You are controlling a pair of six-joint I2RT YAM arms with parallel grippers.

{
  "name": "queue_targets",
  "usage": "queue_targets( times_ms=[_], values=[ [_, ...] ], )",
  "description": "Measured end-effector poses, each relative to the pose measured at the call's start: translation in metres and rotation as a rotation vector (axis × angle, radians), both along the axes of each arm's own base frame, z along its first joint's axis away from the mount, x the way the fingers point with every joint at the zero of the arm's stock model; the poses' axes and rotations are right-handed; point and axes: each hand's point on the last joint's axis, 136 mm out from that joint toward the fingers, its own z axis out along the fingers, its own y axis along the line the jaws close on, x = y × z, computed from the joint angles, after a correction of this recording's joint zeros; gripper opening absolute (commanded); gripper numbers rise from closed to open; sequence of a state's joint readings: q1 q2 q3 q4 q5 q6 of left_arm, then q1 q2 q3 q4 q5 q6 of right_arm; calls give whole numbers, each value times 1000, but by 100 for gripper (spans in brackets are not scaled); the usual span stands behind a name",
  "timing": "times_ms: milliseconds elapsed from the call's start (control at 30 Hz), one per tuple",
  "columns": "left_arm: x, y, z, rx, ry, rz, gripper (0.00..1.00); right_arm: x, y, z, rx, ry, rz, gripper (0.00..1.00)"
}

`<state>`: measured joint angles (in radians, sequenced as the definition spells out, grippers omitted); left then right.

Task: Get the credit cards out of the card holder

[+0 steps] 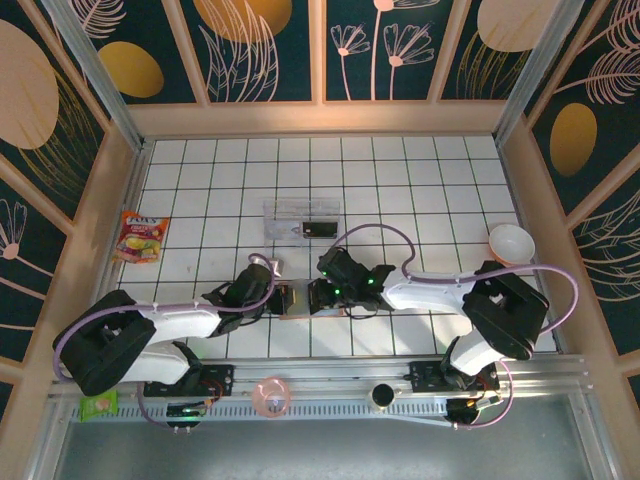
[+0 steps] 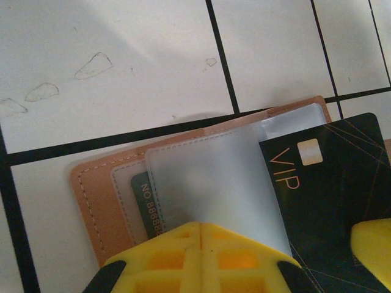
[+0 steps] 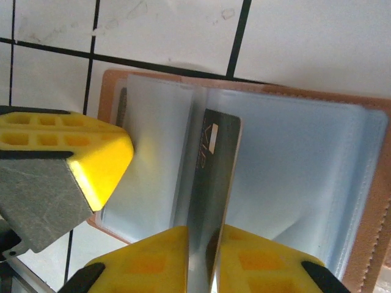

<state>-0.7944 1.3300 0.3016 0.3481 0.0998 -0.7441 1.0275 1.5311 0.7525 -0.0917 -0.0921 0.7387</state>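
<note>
Right now we see the card holder (image 1: pixel 297 298) lying open on the tiled table (image 1: pixel 420 180), near-centre, between both arms. On it the left gripper (image 2: pixel 200 256) has its fingers pressed together, sitting on a clear sleeve (image 2: pixel 214 183) beside a green card (image 2: pixel 145 201) tucked in a pocket; the right gripper (image 3: pixel 204 256) has its fingers slightly open around the black VIP card (image 3: pixel 214 165), which stands on edge over the holder's fold

The black card (image 3: pixel 215 171)'s lower end is hidden between the right pincer (image 3: pixel 204 244)'s fingers.
</note>
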Motion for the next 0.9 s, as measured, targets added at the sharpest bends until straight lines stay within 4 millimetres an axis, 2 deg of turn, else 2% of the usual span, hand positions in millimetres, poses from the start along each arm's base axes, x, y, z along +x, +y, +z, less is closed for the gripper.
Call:
queue_targets(
  times_ms=[133,200,300,400,500,567,667,733,767,800,900],
  values=[
    [0,0,0,-2,2,-2,0,1,-1,-2,5,5,0,2],
    [0,0,0,-2,3,-2,0,3,0,4,16,-17,9,0],
    [0,0,0,-2,2,-1,0,8,-3,21,26,-82,24,0],
    [0,-1,1,-1,3,-1,0,11,-9,51,51,-180,56,0],
    [-1,1,2,6,7,-2,24,15,-11,83,81,-294,105,0],
    [-1,2,8,2,3,3,45,20,-9,105,82,-383,149,0],
    [2,2,28,-26,-35,13,66,35,-3,139,69,-537,225,0],
    [6,2,43,-46,-67,26,78,49,-2,155,44,-621,273,0],
    [9,3,50,-60,-82,40,92,57,-3,160,22,-657,295,0],
    [10,4,54,-64,-92,43,99,66,-3,162,-6,-684,329,0],
    [9,8,58,-67,-92,63,99,83,3,157,-93,-718,454,0]
  ],
)
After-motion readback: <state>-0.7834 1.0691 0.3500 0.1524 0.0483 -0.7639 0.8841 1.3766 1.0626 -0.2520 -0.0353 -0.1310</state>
